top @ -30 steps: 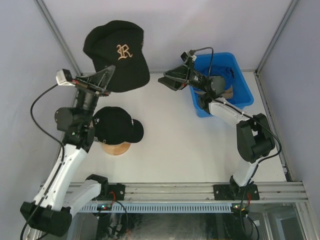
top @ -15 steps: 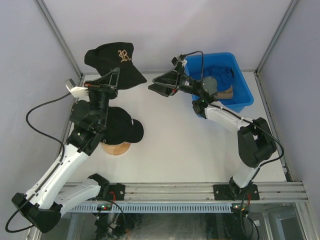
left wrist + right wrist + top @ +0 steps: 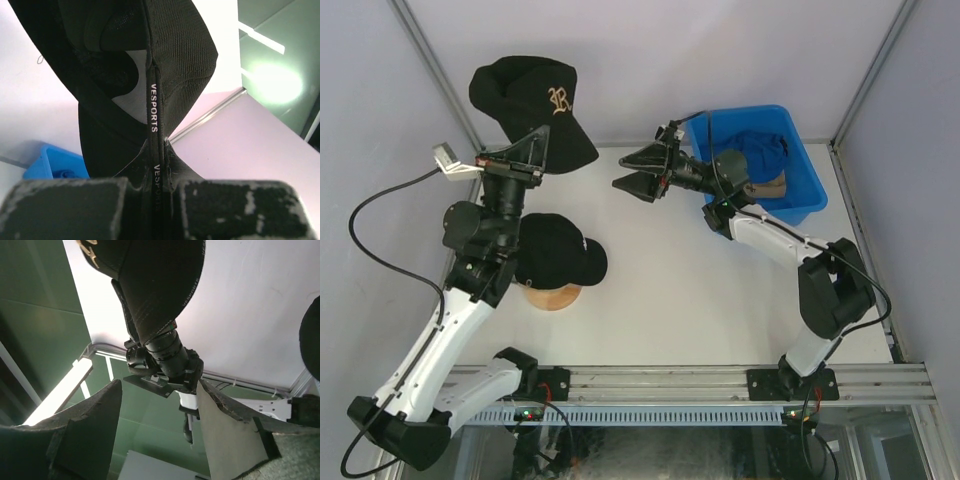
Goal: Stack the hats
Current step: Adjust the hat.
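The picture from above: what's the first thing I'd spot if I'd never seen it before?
Your eye goes straight to the black hat with a gold letter, held high at the back left by the left gripper. Then the right gripper, jaws part open, pointing at it from beside the blue bin. Nearer, a second black hat sits on a wooden stand.

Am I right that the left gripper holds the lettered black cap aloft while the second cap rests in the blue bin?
No: the top view shows the second cap on the wooden stand, not in the blue bin. The left gripper does hold the lettered black cap aloft.
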Controlling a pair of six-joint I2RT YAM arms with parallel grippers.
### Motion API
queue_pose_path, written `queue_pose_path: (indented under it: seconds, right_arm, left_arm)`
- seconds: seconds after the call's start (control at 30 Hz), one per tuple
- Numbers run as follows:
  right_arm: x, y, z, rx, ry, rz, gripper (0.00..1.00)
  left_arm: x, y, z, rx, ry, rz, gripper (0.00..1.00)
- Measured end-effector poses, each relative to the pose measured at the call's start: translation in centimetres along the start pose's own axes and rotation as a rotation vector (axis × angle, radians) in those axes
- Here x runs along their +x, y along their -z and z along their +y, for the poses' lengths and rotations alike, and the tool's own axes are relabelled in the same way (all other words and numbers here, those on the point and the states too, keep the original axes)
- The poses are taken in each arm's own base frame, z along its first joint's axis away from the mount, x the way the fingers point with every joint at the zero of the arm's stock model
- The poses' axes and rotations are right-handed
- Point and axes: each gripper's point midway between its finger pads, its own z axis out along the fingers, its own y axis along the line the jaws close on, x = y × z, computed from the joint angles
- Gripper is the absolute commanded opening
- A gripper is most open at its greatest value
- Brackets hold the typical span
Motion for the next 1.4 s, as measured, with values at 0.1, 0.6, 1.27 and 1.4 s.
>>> queue_pose_path:
  seconds: [0.1, 0.6, 1.27, 1.4]
  right_arm:
    - [0.8, -0.2, 0.3, 0.009, -0.047, 0.000, 0.60]
    - [2.8, -3.1, 3.0, 0.048, -0.175, -0.003, 0.61]
    - [2.1, -6.5, 3.8, 0.047, -0.227, -0.017, 0.48]
    - [2.2, -6.7, 4.8, 0.023, -0.217, -0.008, 0.26]
  left_arm:
    - [0.3, 0.2, -0.8, 0.051, -0.049, 0.032, 0.00]
    - [2.0, 1.6, -3.9, 0.246, -0.205, 0.155, 0.00]
    - [2.2, 2.4, -5.7, 0.313, -0.208, 0.165, 0.04]
    - [1.4, 2.7, -6.3, 0.319, -0.209, 0.130, 0.08]
